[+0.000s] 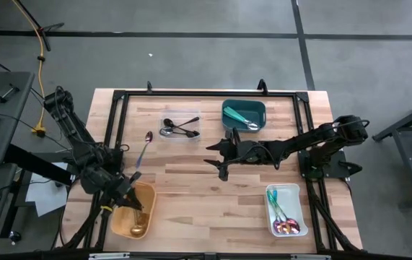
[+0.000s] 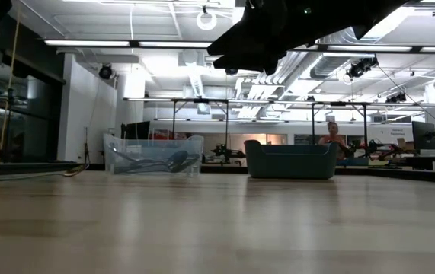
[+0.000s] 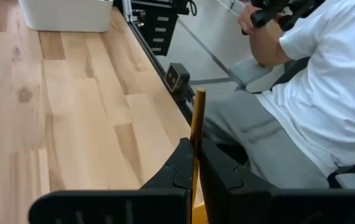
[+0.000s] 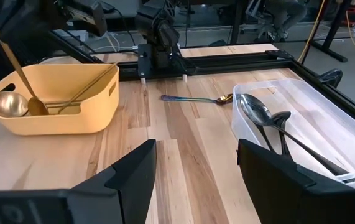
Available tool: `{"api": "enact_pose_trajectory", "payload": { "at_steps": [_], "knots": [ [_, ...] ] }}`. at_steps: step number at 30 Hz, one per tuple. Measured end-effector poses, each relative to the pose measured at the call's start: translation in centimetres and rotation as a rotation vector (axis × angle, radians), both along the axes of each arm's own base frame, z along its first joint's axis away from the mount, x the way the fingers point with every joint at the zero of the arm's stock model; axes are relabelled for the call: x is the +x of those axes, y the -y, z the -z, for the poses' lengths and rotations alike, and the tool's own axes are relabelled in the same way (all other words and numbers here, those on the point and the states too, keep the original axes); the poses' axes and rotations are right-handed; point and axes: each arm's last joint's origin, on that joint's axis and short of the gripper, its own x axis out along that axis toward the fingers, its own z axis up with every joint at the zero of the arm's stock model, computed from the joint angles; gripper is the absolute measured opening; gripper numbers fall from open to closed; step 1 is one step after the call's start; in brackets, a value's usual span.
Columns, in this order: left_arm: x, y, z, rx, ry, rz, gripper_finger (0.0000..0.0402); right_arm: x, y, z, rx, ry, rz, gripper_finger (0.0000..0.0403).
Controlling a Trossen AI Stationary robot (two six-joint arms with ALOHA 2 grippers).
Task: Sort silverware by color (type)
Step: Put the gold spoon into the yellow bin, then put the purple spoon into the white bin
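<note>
So the gold spoon [image 4: 12, 74] is pinched in the left tool [image 1: 135, 204], standing handle-up with its bowl down inside the yellow bin [image 4: 96, 109] at the bench's [image 1: 206, 202] front-left corner; the left wrist view shows the gold handle clamped tight between the two dark fingers [image 3: 180, 168]; a couple more gold pieces [image 4: 87, 90] already lie in that bin; one iridescent spoon [image 1: 145, 148] is loose on the wood just behind the yellow bin, near the left edge; the black spoons [image 1: 180, 128] sit in the clear bin [image 1: 168, 118] toward the back edge, left of centre; the teal-handled pieces [image 1: 240, 117] are in the teal bin [image 1: 260, 108] at the back, a bit right of centre; the pink-purple ones [image 1: 283, 217] are in the white bin [image 1: 296, 195] near the front-right corner; the right tool [image 1: 218, 159] hangs over the middle of the bench with its jaws spread wide and nothing in them; a person in a white shirt [image 3: 332, 93] sits just off the bench's front edge.
</note>
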Motion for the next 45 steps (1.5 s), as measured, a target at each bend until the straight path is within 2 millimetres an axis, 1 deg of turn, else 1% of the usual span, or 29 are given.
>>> {"api": "enact_pose_trajectory", "payload": {
  "at_steps": [9,17,23,26,32,37,41,45],
  "knots": [
    [-0.1,0.0,0.1,0.011,-0.01,0.005,0.0027,0.0,0.0,0.0,0.0,0.001,-0.002,0.0222],
    [-0.1,-0.1,0.3,0.029,-0.017,-0.005,0.0029,0.0,0.0,0.0,0.0,0.001,-0.002,0.0222],
    [-0.1,-0.3,0.4,0.06,-0.017,-0.042,0.0042,0.0,0.0,0.0,0.0,0.002,-0.002,0.0222],
    [-0.2,-0.7,0.4,0.072,-0.016,-0.076,0.0059,0.0,0.0,0.0,0.0,0.002,-0.002,0.0222],
    [-0.6,-1.6,0.2,0.083,-0.003,-0.143,0.0106,0.0,0.0,0.0,0.0,0.001,-0.001,0.0222],
    [-0.9,-2.3,-0.2,0.101,0.04,-0.177,0.0141,0.0,0.0,0.0,0.0,0.002,0.0,0.0222],
    [-1.1,-2.9,-0.7,0.132,0.095,-0.211,0.0159,0.0,0.0,0.0,0.0,0.002,0.0,0.0222],
    [-1.3,-3.4,-1.1,0.169,0.155,-0.254,0.0169,0.0,0.0,0.0,0.0,0.002,0.0,0.0222]
  ]
}}
